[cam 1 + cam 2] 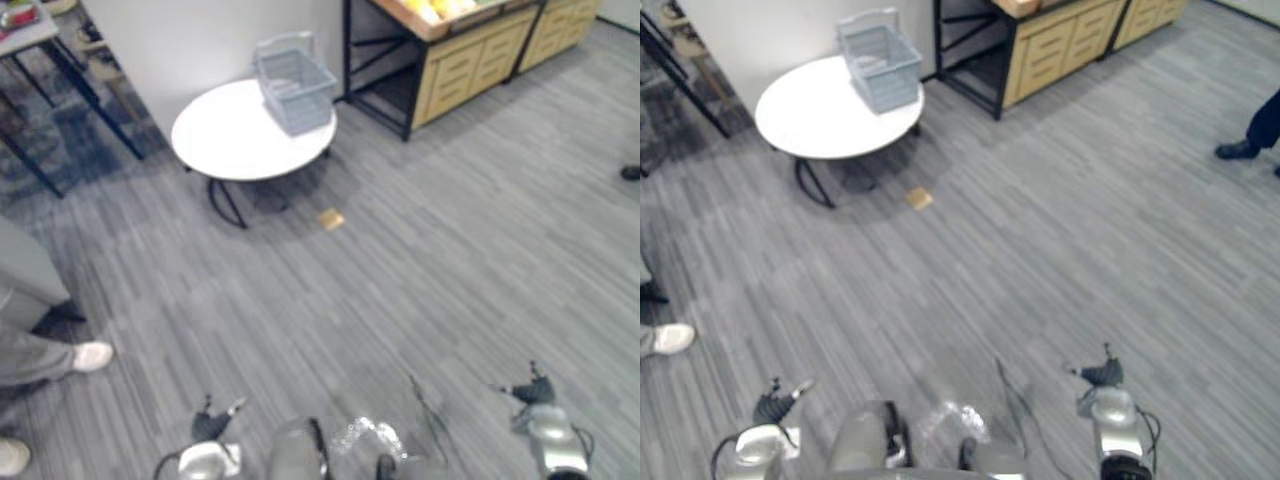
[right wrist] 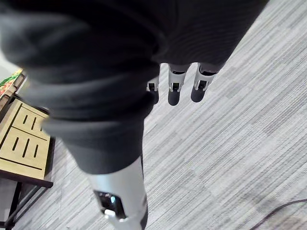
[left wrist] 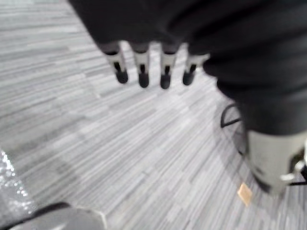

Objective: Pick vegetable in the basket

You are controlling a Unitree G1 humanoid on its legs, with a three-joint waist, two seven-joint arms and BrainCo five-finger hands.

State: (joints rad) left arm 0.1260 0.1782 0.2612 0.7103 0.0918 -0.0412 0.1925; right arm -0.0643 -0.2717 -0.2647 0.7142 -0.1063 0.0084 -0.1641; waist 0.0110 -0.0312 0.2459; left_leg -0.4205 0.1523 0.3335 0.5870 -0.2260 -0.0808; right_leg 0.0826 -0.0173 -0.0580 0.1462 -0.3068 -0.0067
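Our left hand [image 1: 213, 427] and right hand [image 1: 535, 393] hang open and empty at the frame's bottom. The basket [image 1: 293, 85] stands on the desk [image 1: 225, 140], upper centre-left. Yellow vegetables [image 1: 440, 8], we judge, lie top right on the cabinet [image 1: 470, 55], nearer our right hand.

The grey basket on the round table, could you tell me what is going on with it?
Nothing is being handled yet. The grey basket sits on the round white table, well ahead of the robot. The left hand and right hand hang low, open and holding nothing. A person's shoe shows at the robot's left.
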